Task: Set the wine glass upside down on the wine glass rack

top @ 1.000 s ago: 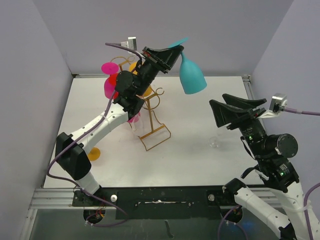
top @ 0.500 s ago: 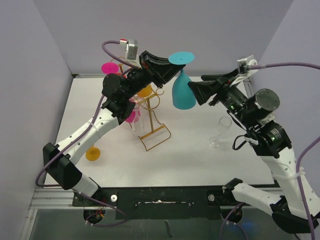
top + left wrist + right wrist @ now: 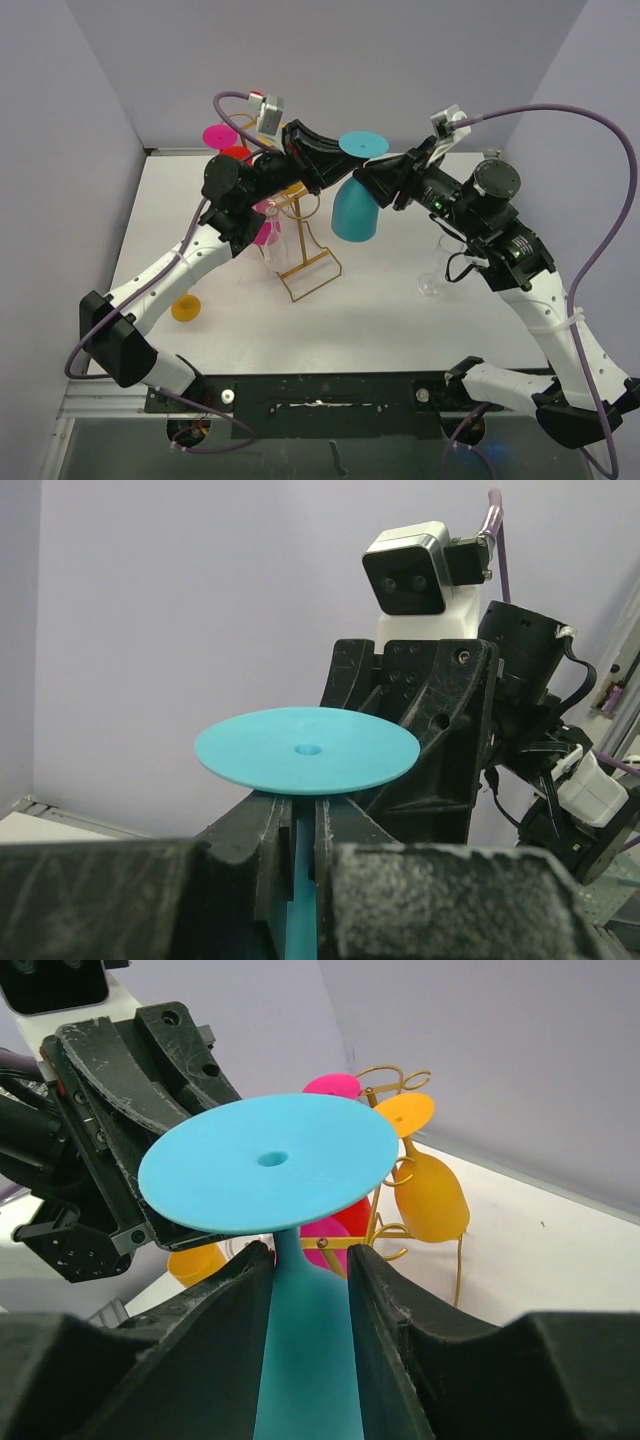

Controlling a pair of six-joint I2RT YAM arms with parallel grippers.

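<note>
**Clerk:** Entry one. Edges and room?

**Keeper:** Wine glass (image 3: pixel 355 210), teal, held upside down in the air above the white tabletop (image 3: pixel 380 320). The foot disc is uppermost and the rim lowest. The left gripper (image 3: pixel 342 165) and right gripper (image 3: pixel 372 182) meet it from opposite sides, tip to tip, just under the disc. The wine glass rack (image 3: pixel 303 240) stands behind the left fingers and beyond the right fingertips, near the bowl yet apart from it. Open air lies under the rim.

**Clerk:** Entry two. Fingers?

**Keeper:** Left fingers (image 3: pixel 265 830): nearly together, clamped on the stem directly beneath the foot. Right fingers (image 3: pixel 215 1330): narrow, one on each side of the stem where it widens into the bowl. Whether they press it I cannot tell.

**Clerk:** Entry three. Materials and shapes?

**Keeper:** Glass: opaque, smooth teal, with a flat round foot dimpled at its centre, a slim stem and a bell-shaped bowl. Fingers: black, grainy, wedge-shaped. Rack: thin gold wire with a rectangular loop base, upright post and curled hooks. It carries an orange glass (image 3: pixel 432 1195) and a pink glass (image 3: pixel 333 1085), both inverted, beyond the right fingertips. A clear glass (image 3: pixel 430 283) stands on the tabletop below the right arm. A second orange glass (image 3: pixel 186 307) sits well behind the left fingers, beside that arm.
</note>
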